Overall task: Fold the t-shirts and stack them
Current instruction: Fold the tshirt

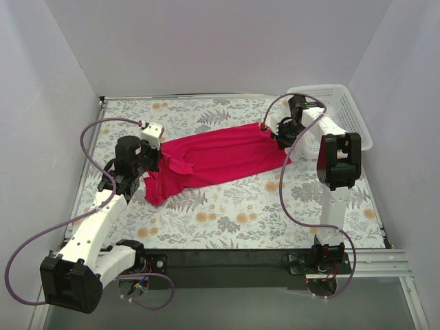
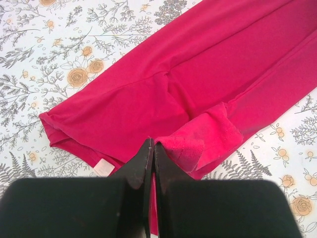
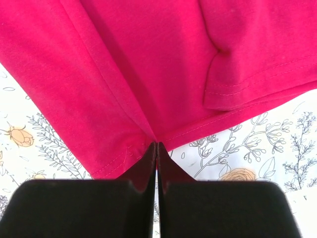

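Note:
One magenta-red t-shirt [image 1: 220,155] lies stretched in a long band across the floral table between the two arms. My left gripper [image 1: 154,163] is at its left end. In the left wrist view its jaws [image 2: 152,145] are shut, with a strip of red cloth pinched between them and a folded-over flap just to their right. The small white neck tag [image 2: 103,167] shows beside the left finger. My right gripper [image 1: 278,141] is at the shirt's right end. Its jaws [image 3: 157,145] are shut on the stitched hem, and creases in the t-shirt [image 3: 148,59] run into the tips.
A white mesh basket [image 1: 344,103] stands at the back right corner, just behind the right arm. Purple cables loop off both arms. White walls close in the table [image 1: 227,213] on three sides.

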